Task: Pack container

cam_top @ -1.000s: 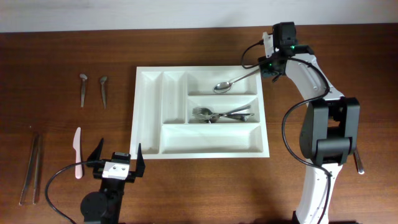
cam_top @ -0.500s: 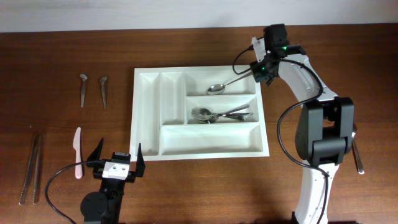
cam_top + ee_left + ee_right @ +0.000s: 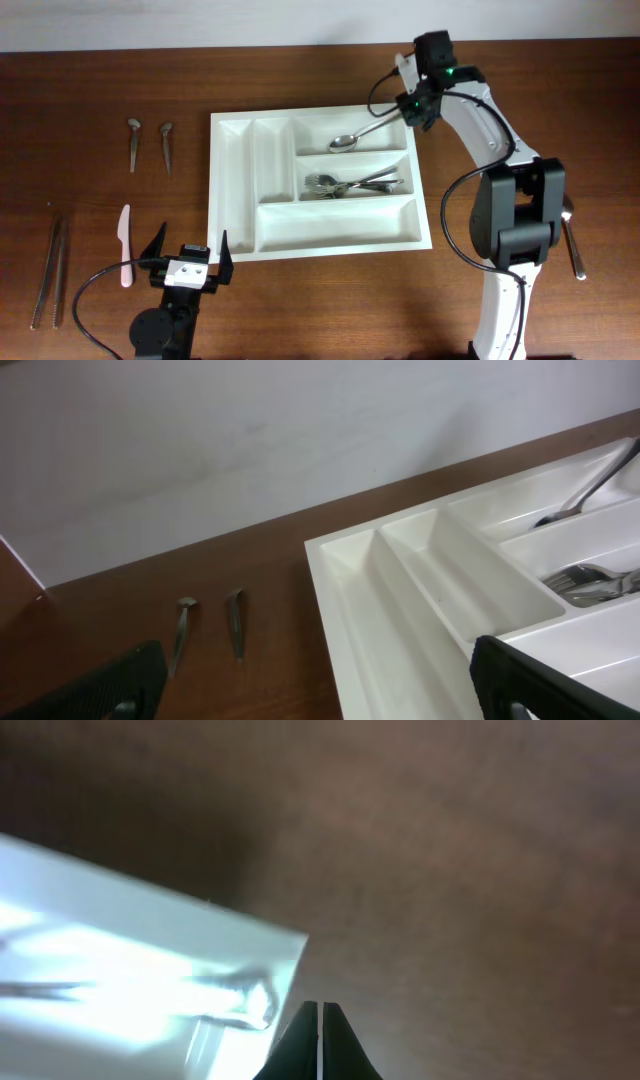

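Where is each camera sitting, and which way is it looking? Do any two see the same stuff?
Overhead: above the table, looking straight down at the tray; both arms show, left pincer open, right pincer shut beside the tray.
Left wrist: low on the left arm, facing across the tray toward the wall; its two black fingertips show.
Right wrist: close above the tray's corner, looking down, blurry; its shut fingertips show.
Shared: overhead and left wrist both show tray and spoon.

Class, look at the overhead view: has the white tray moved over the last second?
Yes. The tray has slid slightly left, closer to the two small utensils lying left of it, which have stayed put.
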Action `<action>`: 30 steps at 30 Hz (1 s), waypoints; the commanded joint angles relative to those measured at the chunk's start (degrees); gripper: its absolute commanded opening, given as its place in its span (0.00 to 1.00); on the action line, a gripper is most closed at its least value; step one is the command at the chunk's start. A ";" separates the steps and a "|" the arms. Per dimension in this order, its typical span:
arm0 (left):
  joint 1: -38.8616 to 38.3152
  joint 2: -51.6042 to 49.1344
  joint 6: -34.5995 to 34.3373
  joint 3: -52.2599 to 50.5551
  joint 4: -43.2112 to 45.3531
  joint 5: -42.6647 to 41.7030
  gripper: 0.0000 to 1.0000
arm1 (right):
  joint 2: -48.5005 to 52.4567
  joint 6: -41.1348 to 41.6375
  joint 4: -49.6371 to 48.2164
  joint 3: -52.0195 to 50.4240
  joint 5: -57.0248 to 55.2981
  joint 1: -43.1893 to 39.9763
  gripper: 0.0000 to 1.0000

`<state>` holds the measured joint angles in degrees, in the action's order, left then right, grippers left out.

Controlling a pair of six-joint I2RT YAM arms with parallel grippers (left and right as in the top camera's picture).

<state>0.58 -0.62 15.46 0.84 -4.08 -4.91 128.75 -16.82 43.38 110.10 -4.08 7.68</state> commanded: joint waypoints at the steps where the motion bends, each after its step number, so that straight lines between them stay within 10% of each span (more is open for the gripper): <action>1: 0.33 0.33 0.46 -0.35 -0.17 0.20 0.99 | -1.01 -0.31 0.59 3.48 -1.79 0.57 0.04; 30: 0.33 0.33 0.46 -0.35 -0.17 0.20 0.99 | -0.52 -0.31 4.66 4.44 1.60 0.55 0.04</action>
<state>0.58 -0.62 15.46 0.84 -4.08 -4.91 128.75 -16.93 47.83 113.45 -4.40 7.73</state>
